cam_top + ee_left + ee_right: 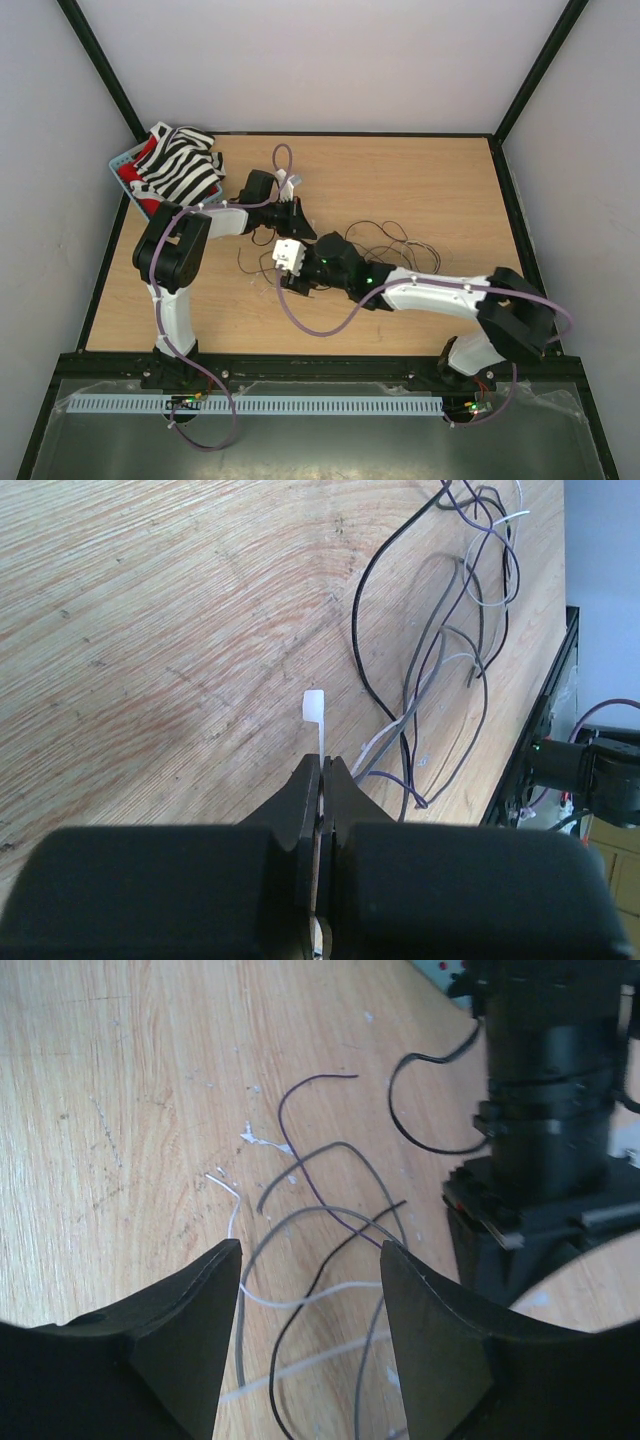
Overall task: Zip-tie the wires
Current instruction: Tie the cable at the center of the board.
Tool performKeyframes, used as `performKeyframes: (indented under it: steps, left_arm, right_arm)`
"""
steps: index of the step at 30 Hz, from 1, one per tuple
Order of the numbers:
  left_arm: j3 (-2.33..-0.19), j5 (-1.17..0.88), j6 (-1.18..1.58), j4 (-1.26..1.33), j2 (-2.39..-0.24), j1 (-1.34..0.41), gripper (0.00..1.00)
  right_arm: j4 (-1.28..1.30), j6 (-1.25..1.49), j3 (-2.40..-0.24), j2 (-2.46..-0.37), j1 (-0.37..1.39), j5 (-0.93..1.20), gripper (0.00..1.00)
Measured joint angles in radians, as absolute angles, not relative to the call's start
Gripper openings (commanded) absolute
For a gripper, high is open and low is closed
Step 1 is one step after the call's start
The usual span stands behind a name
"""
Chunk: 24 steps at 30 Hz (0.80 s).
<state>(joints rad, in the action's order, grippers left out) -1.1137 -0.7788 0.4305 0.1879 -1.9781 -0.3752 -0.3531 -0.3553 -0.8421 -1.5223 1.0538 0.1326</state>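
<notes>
Left wrist view: the left gripper (322, 765) is clenched on a white zip tie (314, 706), head poking out, likely ready for threading. The wires (404, 723) lie loose on the bench (150, 630). The right gripper (310, 1250) hangs released astride several strands, probably to gather them.

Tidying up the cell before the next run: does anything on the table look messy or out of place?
The wires sprawl loose and unbundled across the table. At its far left corner a striped cloth spills over the rim of a blue basket. Small white flecks lie beside the wires. Nothing looks damaged.
</notes>
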Motion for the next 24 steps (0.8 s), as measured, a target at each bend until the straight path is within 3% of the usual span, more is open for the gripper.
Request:
performKeyframes:
  steps: [8,24]
  left_arm:
    - [-1.114,-0.785,0.434,0.188,-1.979,-0.375,0.00]
    - [-1.114,-0.785,0.454,0.187,-1.979,-0.376,0.00]
  right_arm:
    - [-0.364,-0.287,-0.660,-1.336,0.987,0.062,0.63]
    - [-0.207,0.138,-0.543,-1.333,0.947,0.185,0.67]
